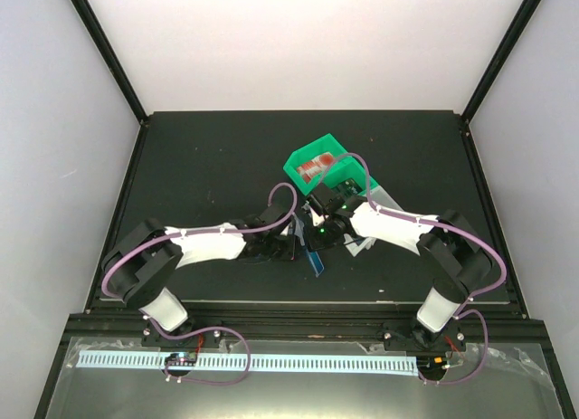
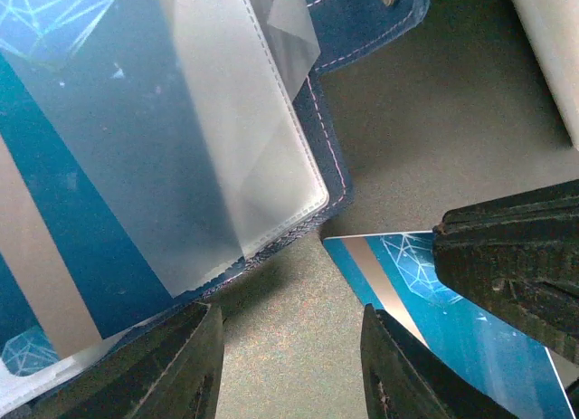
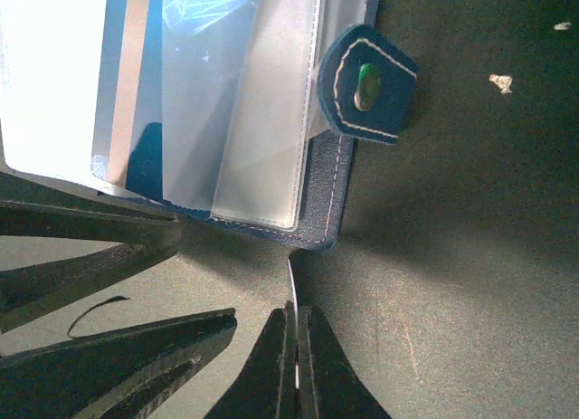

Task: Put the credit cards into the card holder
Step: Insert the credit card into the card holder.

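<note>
Since the credit card (image 2: 403, 288) looks thin, stiff and slick, right gripper (image 3: 294, 327) clamps its edge — left gripper (image 2: 288, 347) gapes empty beside the card holder (image 2: 333, 161).

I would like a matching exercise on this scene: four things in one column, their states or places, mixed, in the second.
Things:
1 green bin
2 loose credit card
3 card holder
4 left gripper

States or places:
a open, holding nothing
b lying open, clear sleeves showing
c pinched by the right gripper
d beyond both grippers, farther from the bases

Pairs: 1-d, 2-c, 3-b, 4-a
</note>
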Controlling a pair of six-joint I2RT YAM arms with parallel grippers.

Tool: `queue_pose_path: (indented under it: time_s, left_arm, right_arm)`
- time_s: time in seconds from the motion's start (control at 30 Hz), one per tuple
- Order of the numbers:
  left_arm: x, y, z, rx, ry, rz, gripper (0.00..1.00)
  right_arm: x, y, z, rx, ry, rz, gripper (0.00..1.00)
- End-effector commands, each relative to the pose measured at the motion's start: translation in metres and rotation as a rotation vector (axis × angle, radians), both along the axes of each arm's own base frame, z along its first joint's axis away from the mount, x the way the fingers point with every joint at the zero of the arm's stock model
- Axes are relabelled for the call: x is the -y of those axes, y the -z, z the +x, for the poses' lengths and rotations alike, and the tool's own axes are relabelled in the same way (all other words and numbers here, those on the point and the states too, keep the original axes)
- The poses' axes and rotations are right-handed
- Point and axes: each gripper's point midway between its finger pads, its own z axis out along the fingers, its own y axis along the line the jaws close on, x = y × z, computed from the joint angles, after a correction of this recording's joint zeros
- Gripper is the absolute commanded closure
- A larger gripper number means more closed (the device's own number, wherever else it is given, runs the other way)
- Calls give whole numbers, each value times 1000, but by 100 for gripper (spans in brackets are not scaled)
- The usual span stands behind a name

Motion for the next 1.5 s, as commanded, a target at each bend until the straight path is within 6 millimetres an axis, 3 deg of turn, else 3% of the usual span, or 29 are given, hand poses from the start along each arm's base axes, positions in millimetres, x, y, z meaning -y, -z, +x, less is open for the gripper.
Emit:
queue_pose_path:
  time_s: [0.0, 0.17, 0.33, 0.47, 0.57, 0.67, 1.13, 1.47]
  left_arm:
    - [16, -18, 7, 61, 15, -98, 56]
    - [8, -15, -3, 27, 25, -74, 55]
    - [-3, -38, -1, 79, 4, -81, 46]
    - [-25, -53, 10, 113, -83, -29, 38]
    - [-50, -49, 18, 97, -185, 52, 32]
    - [-59, -40, 19, 49, -215, 75, 29]
    - [-37, -19, 25, -55, -194, 34, 28]
    - [-25, -14, 35, -49, -170, 18, 28]
  right_arm:
    - [-1, 3, -1, 2, 1, -8, 99]
    - [-1, 3, -1, 5, -1, -7, 99]
    - [0, -4, 2, 22, 3, -7, 99]
    - [3, -21, 10, 82, 33, -3, 99]
    - [6, -35, 20, 138, 67, -12, 99]
    - [8, -35, 29, 150, 87, -57, 99]
    - [10, -3, 37, 81, 81, -192, 99]
    - [-9, 4, 27, 3, 23, -121, 99]
